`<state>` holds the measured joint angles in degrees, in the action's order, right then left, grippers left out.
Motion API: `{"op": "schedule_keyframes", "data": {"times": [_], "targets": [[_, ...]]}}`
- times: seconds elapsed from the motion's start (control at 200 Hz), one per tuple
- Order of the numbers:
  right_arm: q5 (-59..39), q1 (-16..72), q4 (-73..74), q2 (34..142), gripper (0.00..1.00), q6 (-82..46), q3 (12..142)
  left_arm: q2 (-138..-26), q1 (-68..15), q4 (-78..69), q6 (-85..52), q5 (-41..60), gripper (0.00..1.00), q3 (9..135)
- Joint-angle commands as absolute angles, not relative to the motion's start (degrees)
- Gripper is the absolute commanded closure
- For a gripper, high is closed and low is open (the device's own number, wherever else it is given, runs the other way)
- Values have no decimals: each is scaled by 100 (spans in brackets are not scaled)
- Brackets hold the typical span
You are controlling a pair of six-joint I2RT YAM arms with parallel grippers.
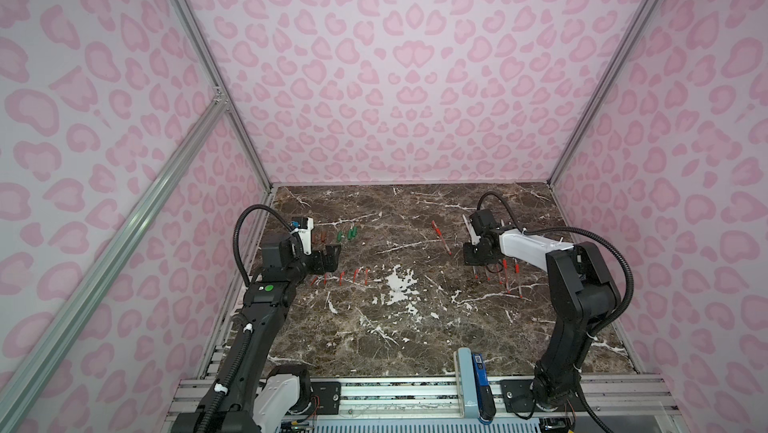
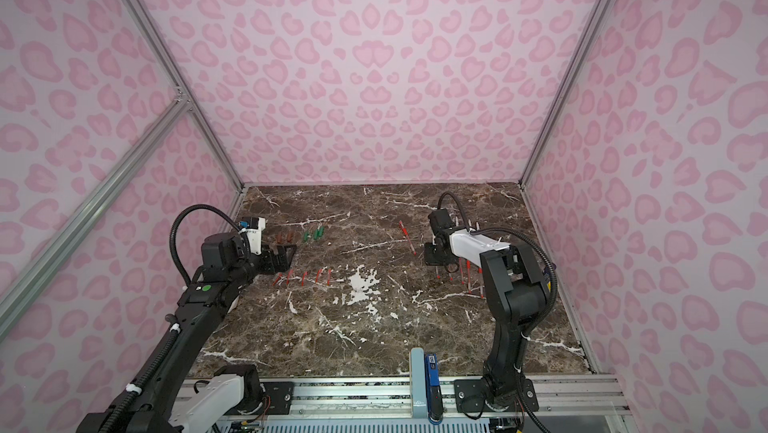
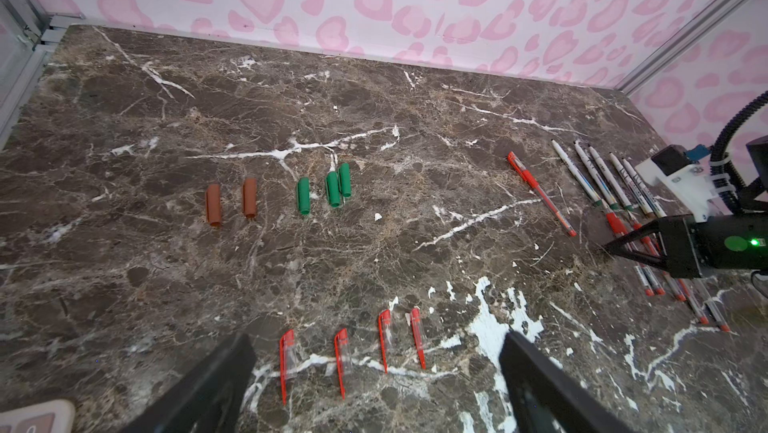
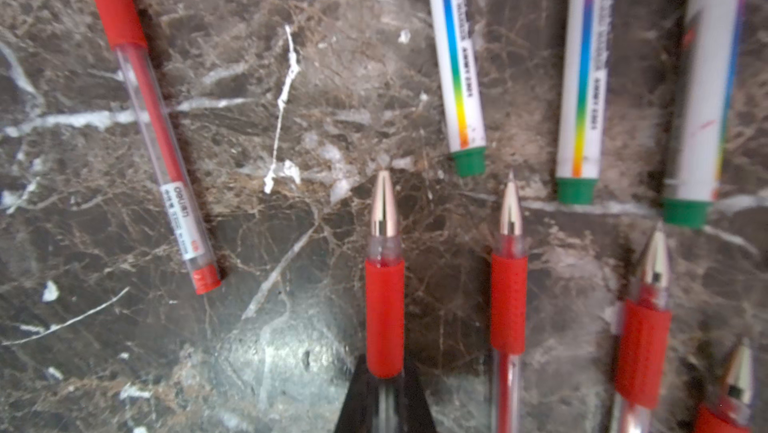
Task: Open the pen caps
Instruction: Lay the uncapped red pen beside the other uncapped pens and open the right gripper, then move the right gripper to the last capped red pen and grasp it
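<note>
Now seeing left fingers (image 3: 216,377) released, spread wide, holding nothing, hovering by row of loose red caps (image 3: 341,341) on desk (image 3: 374,98). Finding green caps (image 3: 303,202) and brown caps (image 3: 214,210) lying loose farther back, same side. Seeing right fingers (image 4: 353,410) clenched on red pen (image 4: 384,306), uncapped, metal tip bare, low over desk among other red pens (image 4: 509,306) and white pens (image 4: 457,57). Spotting lone red pen (image 3: 540,194) lying apart between caps and pen group, touching neither.
</note>
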<state>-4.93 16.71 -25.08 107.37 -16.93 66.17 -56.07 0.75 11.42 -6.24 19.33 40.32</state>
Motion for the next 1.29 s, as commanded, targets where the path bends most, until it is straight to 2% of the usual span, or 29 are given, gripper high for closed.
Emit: {"op": "schedule_keyframes", "data": {"times": [0.0,0.16,0.615,0.815,1.02,1.29], "targets": [[-377,1671,-2619,10896,88,-1696,6530,-5588,96,991,-590,2043,4,4069],[-366,1678,-2532,10742,80,-1671,6381,-5582,125,978,-638,1988,4,4080],[-521,1732,-2830,9915,72,-1670,6518,-5551,185,989,-686,2042,4,4103],[-604,1873,-3074,9807,67,-1626,7028,-5550,193,1045,-689,2049,3,4134],[-660,2129,-3428,10687,62,-1338,8155,-5529,198,1133,-687,2085,3,4192],[-564,2284,-4067,12109,62,-1159,9780,-5475,222,1177,-660,2030,2,4230]]}}
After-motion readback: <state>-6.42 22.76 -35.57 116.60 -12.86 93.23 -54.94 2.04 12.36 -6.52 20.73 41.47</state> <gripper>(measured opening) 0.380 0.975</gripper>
